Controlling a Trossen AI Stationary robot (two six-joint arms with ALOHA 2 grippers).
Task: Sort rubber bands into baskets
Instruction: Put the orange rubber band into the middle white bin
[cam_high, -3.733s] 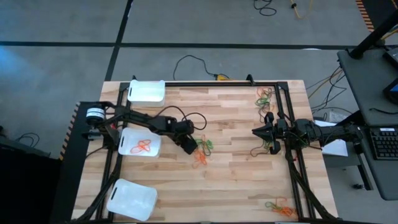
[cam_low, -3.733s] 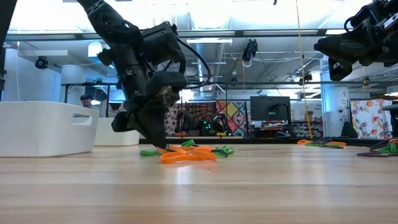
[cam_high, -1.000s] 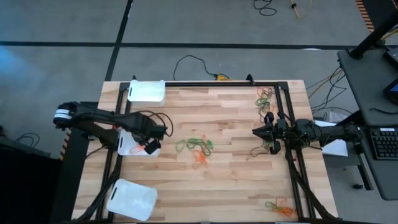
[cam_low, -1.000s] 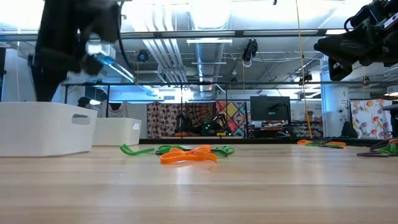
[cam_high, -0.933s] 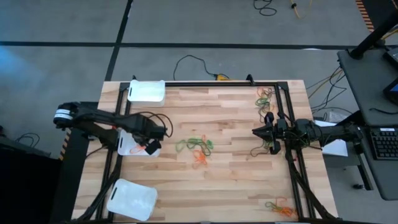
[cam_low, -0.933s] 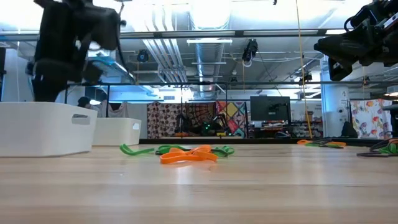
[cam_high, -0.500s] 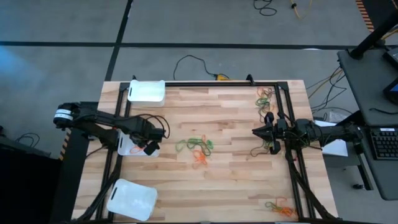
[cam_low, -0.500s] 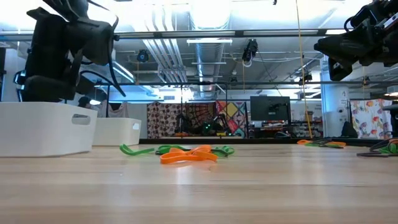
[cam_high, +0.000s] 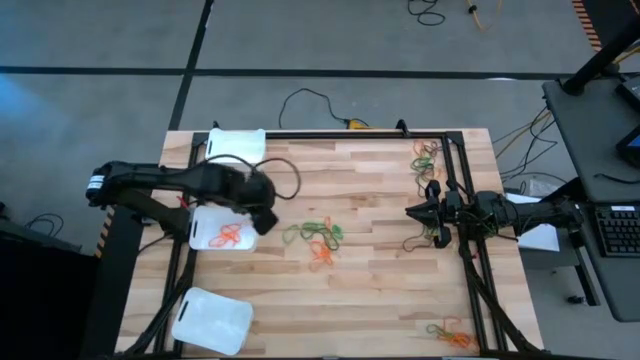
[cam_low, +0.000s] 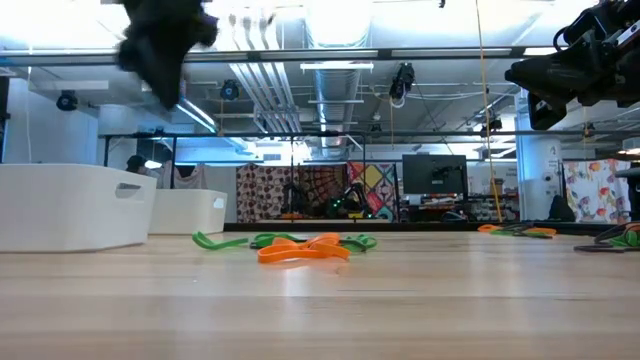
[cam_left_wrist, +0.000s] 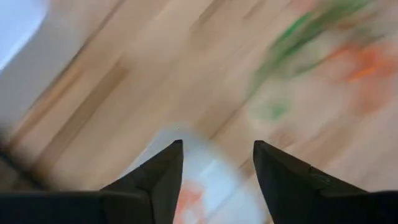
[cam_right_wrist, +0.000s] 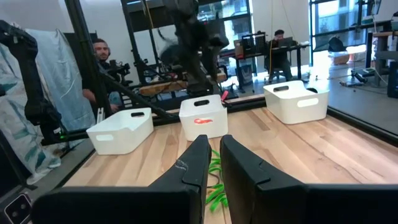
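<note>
Hovering left tool (cam_high: 262, 221): fingers parted, empty, above middle basket's (cam_high: 205, 238) 3 o'clock edge
Right tool (cam_high: 412, 211): closed, empty
Middle basket: orange rubber bands (cam_high: 229, 236) inside
Counter (cam_high: 380, 290): green-orange pile (cam_high: 317, 240) at centre

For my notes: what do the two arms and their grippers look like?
Both arms are dark, jointed links. The left arm has a white band near its base and a looping black cable. The left gripper has two black, tapered fingers; the right gripper matches.

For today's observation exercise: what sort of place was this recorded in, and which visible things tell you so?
Probably a robotics lab or workshop: a framed wooden table with two robot arms, a monitor on benches behind, exposed ceiling pipes, and people at workstations.
</note>
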